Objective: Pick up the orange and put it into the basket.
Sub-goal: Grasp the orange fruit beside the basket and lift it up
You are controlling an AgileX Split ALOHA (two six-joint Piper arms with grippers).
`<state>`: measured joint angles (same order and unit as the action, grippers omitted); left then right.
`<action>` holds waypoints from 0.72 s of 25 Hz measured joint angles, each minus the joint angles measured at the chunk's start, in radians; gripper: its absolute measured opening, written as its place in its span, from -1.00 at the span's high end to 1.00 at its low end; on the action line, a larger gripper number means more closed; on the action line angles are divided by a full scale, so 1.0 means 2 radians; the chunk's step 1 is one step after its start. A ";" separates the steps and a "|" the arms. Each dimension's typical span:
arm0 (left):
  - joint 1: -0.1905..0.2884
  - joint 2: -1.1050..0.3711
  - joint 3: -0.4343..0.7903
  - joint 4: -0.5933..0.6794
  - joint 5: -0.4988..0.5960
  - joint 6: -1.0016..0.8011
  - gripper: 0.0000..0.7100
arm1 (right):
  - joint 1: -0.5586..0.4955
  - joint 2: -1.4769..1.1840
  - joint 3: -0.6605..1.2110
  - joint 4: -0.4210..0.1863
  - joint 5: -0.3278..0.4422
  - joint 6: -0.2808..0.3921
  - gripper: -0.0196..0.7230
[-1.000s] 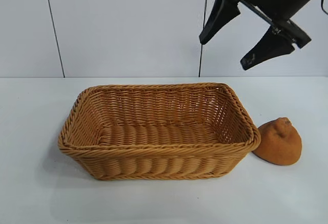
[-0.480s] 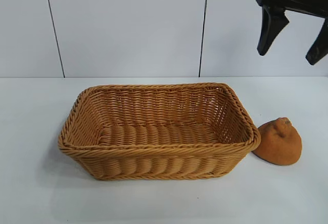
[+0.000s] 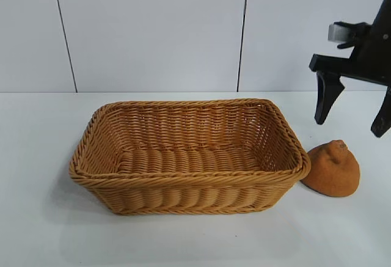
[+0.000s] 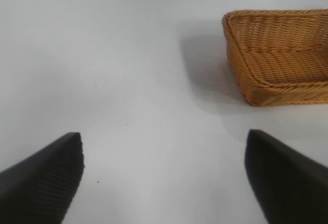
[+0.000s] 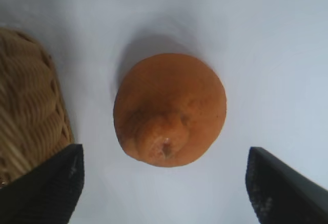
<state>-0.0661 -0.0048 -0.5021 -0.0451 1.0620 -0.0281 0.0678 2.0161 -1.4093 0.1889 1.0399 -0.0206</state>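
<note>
The orange (image 3: 332, 168) is a dull orange-brown lump with a knob on top. It sits on the white table just right of the basket (image 3: 183, 197), close to its right rim. The basket is a large tan wicker rectangle, empty inside. My right gripper (image 3: 351, 126) hangs open above the orange, fingers pointing down, clear of it. In the right wrist view the orange (image 5: 170, 109) lies ahead of the open gripper (image 5: 164, 180), with the basket's edge (image 5: 28, 106) beside it. My left gripper (image 4: 164, 180) is open over bare table, the basket (image 4: 279, 60) farther off.
The white table (image 3: 36, 132) stretches around the basket, with a pale panelled wall (image 3: 153, 29) behind it. Nothing else stands on the table.
My right gripper has swung to the right and come down from above the basket's far right corner to just above the orange. The orange and basket have not moved.
</note>
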 joint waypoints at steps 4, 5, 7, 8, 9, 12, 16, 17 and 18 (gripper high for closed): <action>0.000 0.000 0.000 0.000 0.000 0.000 -0.73 | 0.000 0.040 0.000 0.009 -0.017 -0.001 -0.64; 0.000 0.000 0.000 0.000 0.000 0.000 -0.73 | 0.000 0.047 0.000 0.010 -0.020 -0.001 -0.64; 0.000 0.000 0.000 0.000 0.000 0.000 -0.73 | 0.000 0.058 0.000 0.009 -0.023 -0.001 -0.56; 0.000 0.000 0.000 0.000 0.000 0.000 -0.73 | 0.000 0.060 0.000 0.009 -0.025 -0.001 -0.45; 0.000 0.000 0.000 0.000 0.000 0.000 -0.73 | 0.000 0.060 0.000 0.009 -0.025 -0.001 -0.23; 0.000 0.000 0.000 0.000 0.000 0.000 -0.73 | 0.000 0.056 0.000 0.009 -0.023 -0.001 0.65; 0.000 0.000 0.000 0.000 0.000 0.000 -0.73 | 0.000 0.028 -0.003 0.008 -0.016 -0.011 0.85; 0.000 0.000 0.000 0.000 0.000 0.000 -0.73 | 0.000 0.019 -0.005 0.007 -0.016 -0.013 0.85; 0.000 0.000 0.000 0.000 0.000 0.000 -0.73 | 0.000 0.008 -0.010 0.007 -0.016 -0.013 0.85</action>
<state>-0.0661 -0.0048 -0.5021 -0.0451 1.0620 -0.0281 0.0678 2.0316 -1.4286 0.2028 1.0089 -0.0464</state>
